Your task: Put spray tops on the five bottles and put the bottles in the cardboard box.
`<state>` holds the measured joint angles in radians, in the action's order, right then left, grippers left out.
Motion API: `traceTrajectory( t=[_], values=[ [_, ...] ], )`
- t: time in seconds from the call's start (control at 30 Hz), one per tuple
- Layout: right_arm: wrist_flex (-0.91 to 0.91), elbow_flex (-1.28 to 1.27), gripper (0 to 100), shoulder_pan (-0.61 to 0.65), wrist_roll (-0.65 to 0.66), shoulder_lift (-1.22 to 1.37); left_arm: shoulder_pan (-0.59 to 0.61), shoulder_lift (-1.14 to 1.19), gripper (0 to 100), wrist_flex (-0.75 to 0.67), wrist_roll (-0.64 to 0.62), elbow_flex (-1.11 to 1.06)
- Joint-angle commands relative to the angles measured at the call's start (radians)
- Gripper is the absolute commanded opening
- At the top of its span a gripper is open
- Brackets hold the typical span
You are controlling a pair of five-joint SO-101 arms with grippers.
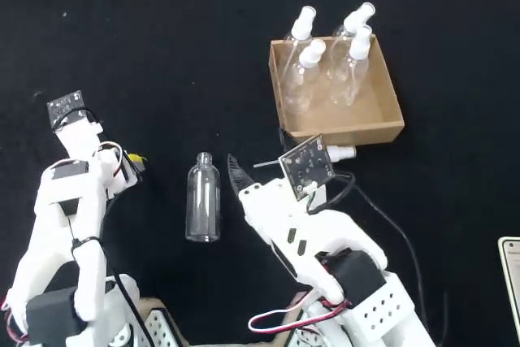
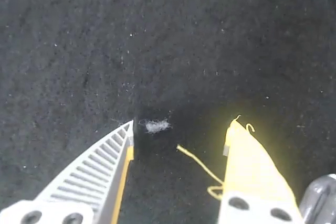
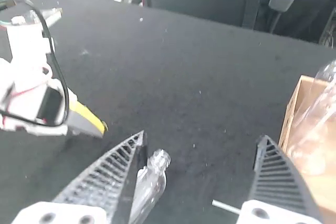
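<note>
- One big black table [image 1: 162, 54] under it all.
- Brown cardboard box [image 1: 382, 119] at the far right, with four capped bottles [image 1: 301, 79] inside.
- Wide-open right gripper [image 3: 202, 145], just beside the uncapped bottle [image 1: 203, 201].
- Part-open left gripper [image 2: 181, 129], fingers apart over bare table.
- That uncapped bottle is lying between the arms.
- Loose spray top [image 1: 341, 152] by the box's near wall.

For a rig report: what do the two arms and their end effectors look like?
Both arms are white plastic with black motors, black cables and a small circuit board at the wrist. The left end effector has one white ribbed finger and one yellow; the right end effector two black ones.
</note>
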<state>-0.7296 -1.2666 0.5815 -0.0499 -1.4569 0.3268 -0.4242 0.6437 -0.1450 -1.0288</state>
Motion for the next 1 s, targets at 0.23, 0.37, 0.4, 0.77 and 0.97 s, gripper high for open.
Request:
traceTrajectory(
  t=[0.23,0.37,0.4,0.77,0.97],
  values=[
    [0.006,0.309,30.0,0.017,-0.017,0.470,0.010,0.000,27,-0.041,-0.011,0.001],
    [0.006,0.430,30.0,0.017,-0.018,0.659,0.010,0.000,27,-0.043,-0.011,0.001],
    [0.006,0.458,30.0,0.017,-0.021,0.705,0.010,0.000,27,-0.043,-0.011,0.001],
    [-0.014,0.562,30.0,0.014,-0.172,1.076,0.010,0.000,27,-0.043,-0.008,0.001],
    [-0.170,0.642,30.1,0.026,-0.175,1.133,0.010,0.000,27,-0.044,-0.009,0.002]
  ],
)
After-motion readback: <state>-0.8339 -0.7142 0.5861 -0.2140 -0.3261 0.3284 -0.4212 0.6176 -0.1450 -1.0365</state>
